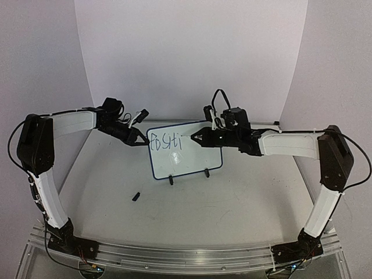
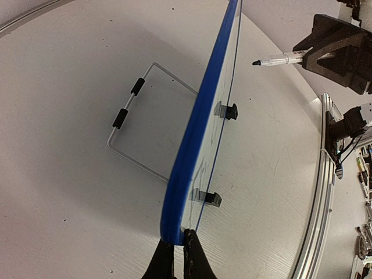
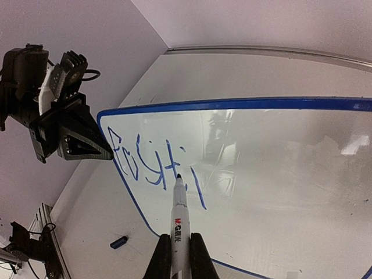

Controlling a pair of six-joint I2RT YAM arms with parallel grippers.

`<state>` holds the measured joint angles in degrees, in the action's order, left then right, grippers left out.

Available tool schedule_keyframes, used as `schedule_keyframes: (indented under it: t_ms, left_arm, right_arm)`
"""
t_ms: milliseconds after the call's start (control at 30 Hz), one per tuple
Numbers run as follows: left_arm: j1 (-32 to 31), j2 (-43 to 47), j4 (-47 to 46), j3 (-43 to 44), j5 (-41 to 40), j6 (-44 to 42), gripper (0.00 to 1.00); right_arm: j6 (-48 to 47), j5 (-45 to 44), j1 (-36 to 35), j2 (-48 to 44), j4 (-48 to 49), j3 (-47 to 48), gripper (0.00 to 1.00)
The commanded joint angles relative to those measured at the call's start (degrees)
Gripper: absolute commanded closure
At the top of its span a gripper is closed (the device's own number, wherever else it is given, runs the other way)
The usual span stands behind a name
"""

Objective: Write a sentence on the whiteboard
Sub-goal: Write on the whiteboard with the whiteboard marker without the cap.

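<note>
We clamp the left end effector (image 1: 141, 141) closed on the left edge of the whiteboard (image 1: 195, 156), which stands upright on its clip feet (image 1: 171, 179) at the middle of the bench (image 1: 244, 197), so that pen pressure cannot tip or slide it. The right end effector (image 1: 195, 138) grips the marker (image 3: 179, 218) lengthwise, tip by the last stroke of the sentence (image 3: 154, 165), which reads "Positi"; whether it touches we cannot tell.

Overhead, close wrist views; common whiteboard (image 1: 192, 157)
</note>
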<state>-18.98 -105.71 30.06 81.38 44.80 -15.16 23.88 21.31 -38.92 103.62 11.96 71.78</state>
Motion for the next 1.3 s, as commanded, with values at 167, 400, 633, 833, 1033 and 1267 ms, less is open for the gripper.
schedule_keyframes:
  t_ms: [167,400,633,833,1033,1267]
  left_arm:
    - [-0.4,1.1,-0.2,1.3,-2.3,-2.5,1.0]
    - [-0.4,1.1,-0.1,1.4,-2.4,-2.6,1.0]
    - [-0.4,1.2,-0.1,1.4,-2.5,-2.6,1.0]
    - [-0.4,1.2,-0.1,1.4,-2.4,-2.6,1.0]
    - [-0.5,1.2,-0.1,1.4,-2.5,-2.6,1.0]
    - [-0.5,1.2,-0.1,1.4,-2.5,-2.6,1.0]
  right_arm:
    - [0.7,-1.7,-0.2,4.4,0.9,4.9,1.0]
    - [1.5,-5.4,-0.2,3.8,0.4,3.2,1.0]
    - [2.2,-5.6,-0.2,3.2,0.3,-0.5,1.0]
    - [2.5,-5.9,-0.2,2.2,0.3,-2.0,1.0]
    - [2.6,-7.1,-0.2,1.6,0.8,-0.3,1.0]
    - [2.0,-9.1,-0.2,0.3,1.6,1.5,1.0]
